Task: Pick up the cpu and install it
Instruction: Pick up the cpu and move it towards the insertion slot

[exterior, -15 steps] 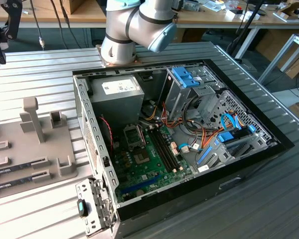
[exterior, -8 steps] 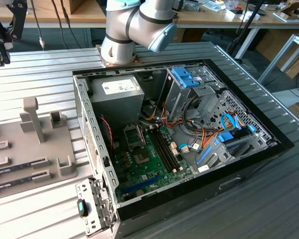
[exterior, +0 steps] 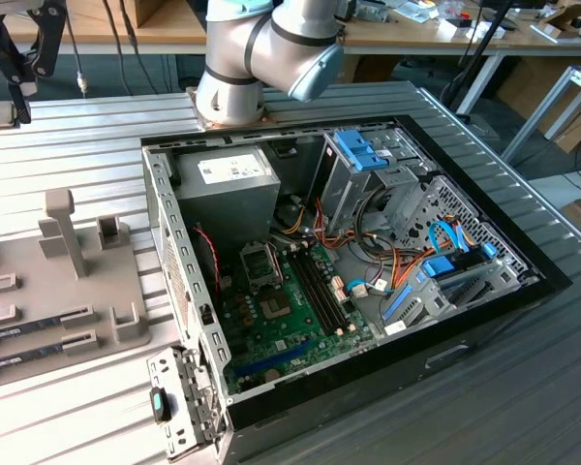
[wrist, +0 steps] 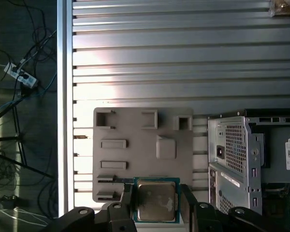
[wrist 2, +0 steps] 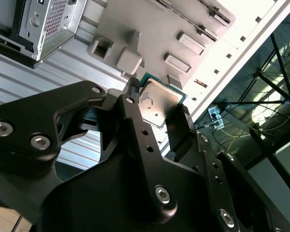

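The thin square cpu (wrist: 156,200) has a pale silvery metal top with a teal-green rim. The metal gripper (wrist: 157,207) is matte black. The flat plastic fixture tray (wrist: 140,145) is plain beige-grey. The ribbed aluminium table (wrist: 183,58) is silver, striped with parallel grooves. The boxy metal computer case (exterior: 416,336) is black outside and grey inside, with a green motherboard (exterior: 271,329) and bright blue plastic latches (exterior: 358,150).
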Controlling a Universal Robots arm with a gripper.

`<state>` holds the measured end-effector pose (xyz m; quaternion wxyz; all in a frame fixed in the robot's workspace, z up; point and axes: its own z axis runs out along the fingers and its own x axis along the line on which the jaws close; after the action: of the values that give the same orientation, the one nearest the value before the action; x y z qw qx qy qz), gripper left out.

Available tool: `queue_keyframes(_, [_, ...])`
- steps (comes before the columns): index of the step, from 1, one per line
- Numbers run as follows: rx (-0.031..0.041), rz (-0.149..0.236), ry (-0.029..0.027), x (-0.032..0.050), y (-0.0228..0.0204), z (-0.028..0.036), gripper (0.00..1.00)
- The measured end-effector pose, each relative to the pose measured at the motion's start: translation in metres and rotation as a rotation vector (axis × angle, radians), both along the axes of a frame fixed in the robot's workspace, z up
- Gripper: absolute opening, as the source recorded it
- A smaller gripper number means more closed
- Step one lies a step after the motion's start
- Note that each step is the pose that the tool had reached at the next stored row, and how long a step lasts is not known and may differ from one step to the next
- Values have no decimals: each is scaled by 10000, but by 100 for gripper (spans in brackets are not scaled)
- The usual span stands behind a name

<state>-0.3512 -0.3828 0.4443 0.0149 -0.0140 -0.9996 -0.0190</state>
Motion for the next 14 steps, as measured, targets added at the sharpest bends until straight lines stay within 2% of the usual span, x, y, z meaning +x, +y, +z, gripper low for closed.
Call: queue_keyframes(14, [-1, 0, 8, 146, 0, 0, 47])
